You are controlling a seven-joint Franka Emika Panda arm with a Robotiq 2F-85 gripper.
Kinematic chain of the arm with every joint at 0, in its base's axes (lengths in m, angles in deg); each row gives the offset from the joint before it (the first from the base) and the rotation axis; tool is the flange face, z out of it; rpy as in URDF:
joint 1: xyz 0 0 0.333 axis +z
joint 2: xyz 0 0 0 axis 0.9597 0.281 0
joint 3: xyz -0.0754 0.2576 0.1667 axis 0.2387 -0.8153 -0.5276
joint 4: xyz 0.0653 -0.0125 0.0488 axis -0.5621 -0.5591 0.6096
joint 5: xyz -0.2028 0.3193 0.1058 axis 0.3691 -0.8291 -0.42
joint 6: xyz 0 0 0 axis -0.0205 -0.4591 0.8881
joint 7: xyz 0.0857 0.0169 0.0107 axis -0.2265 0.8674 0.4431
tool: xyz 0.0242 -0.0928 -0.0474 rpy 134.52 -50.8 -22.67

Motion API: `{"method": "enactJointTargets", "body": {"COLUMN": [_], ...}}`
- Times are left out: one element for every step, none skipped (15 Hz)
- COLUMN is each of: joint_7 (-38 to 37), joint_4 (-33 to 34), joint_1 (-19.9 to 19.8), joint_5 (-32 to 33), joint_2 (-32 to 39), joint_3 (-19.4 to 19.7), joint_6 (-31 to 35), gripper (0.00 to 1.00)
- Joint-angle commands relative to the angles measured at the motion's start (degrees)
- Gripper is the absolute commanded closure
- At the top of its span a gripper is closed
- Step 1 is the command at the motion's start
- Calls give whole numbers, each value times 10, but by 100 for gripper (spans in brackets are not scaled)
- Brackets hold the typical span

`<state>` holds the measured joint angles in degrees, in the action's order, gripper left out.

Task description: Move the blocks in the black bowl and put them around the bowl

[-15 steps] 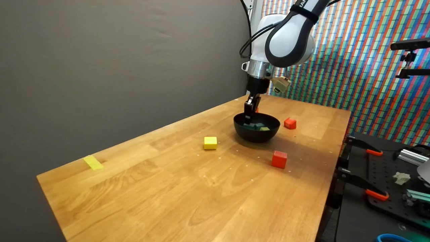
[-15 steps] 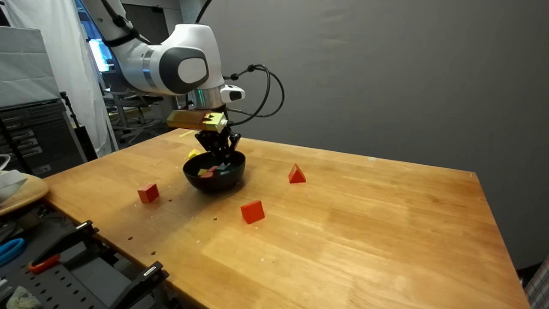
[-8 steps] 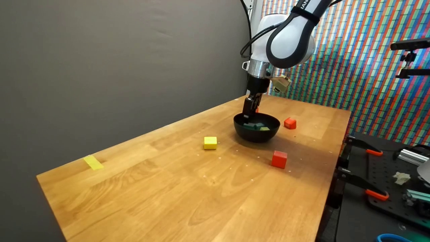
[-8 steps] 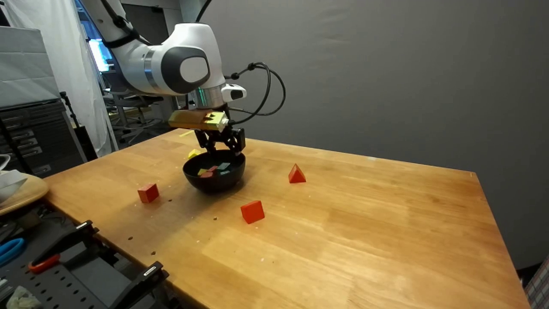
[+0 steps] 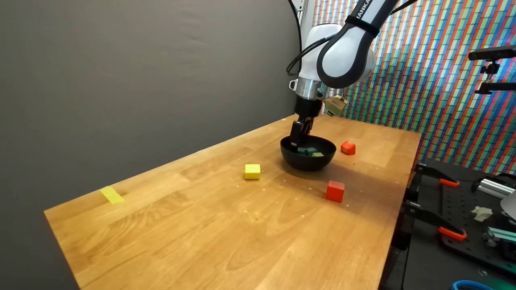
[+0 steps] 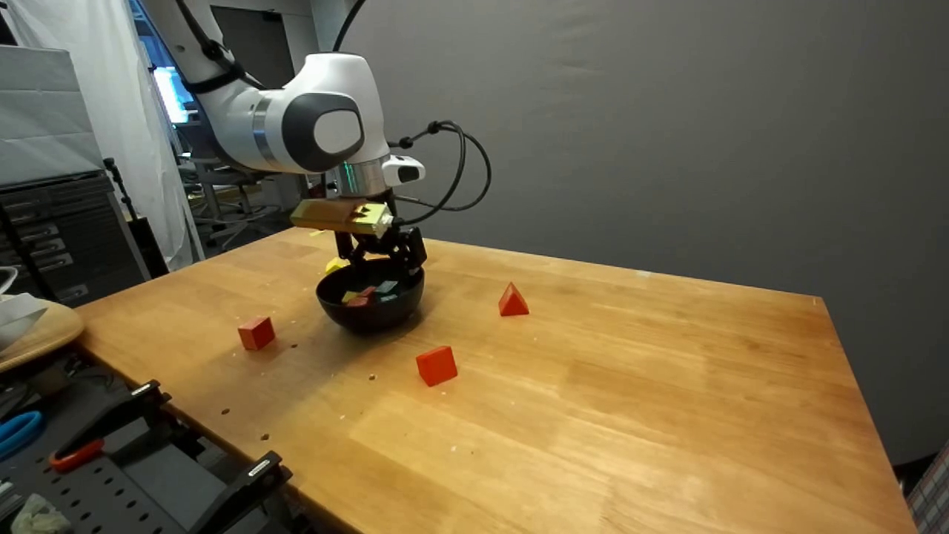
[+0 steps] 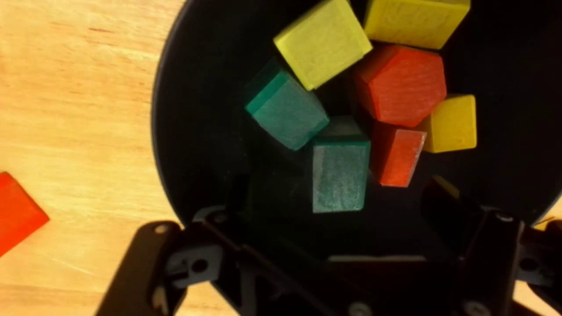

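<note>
The black bowl (image 6: 371, 315) stands on the wooden table with several blocks in it. In the wrist view these are a green block (image 7: 340, 177), another green block (image 7: 287, 109), two larger yellow blocks (image 7: 325, 44), a small yellow block (image 7: 451, 123), a red hexagonal block (image 7: 406, 85) and a narrow red block (image 7: 401, 158). My gripper (image 6: 385, 264) points down into the bowl's wall-side half, open. Its dark fingers stand either side of the nearer green block, apart from it. Around the bowl lie a yellow block (image 5: 252, 171), red blocks (image 6: 256, 334) (image 6: 436, 366) and a red pyramid (image 6: 512, 301).
A flat yellow tape strip (image 5: 112, 194) is stuck near the table's corner. The grey wall (image 5: 161, 80) runs along the table's far edge. Black clamps with orange pads (image 5: 437, 221) sit beside the opposite edge. A round wooden board (image 6: 44, 337) juts in near the table's side.
The jaws, close together a second ago, have spread wide. The gripper has sunk lower into the bowl over the last half second. The blocks on the table have not moved.
</note>
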<state>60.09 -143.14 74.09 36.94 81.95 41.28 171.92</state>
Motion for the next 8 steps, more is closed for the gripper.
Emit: {"method": "enactJointTargets", "body": {"joint_7": [-13, -14, -16, -17, -19, -21, -24, -22], "joint_4": [23, 26, 29, 31, 31, 31, 30, 29], "joint_1": [5, 4, 4, 3, 4, 2, 0, -3], "joint_5": [3, 3, 3, 1, 2, 0, -4, -7], "joint_2": [25, 30, 33, 34, 33, 31, 27, 24], "joint_3": [5, 5, 6, 6, 7, 6, 4, 1], "joint_6": [0, -1, -3, -3, -3, -3, -5, -6], "gripper": [29, 36, 47, 54, 62, 69, 77, 84]}}
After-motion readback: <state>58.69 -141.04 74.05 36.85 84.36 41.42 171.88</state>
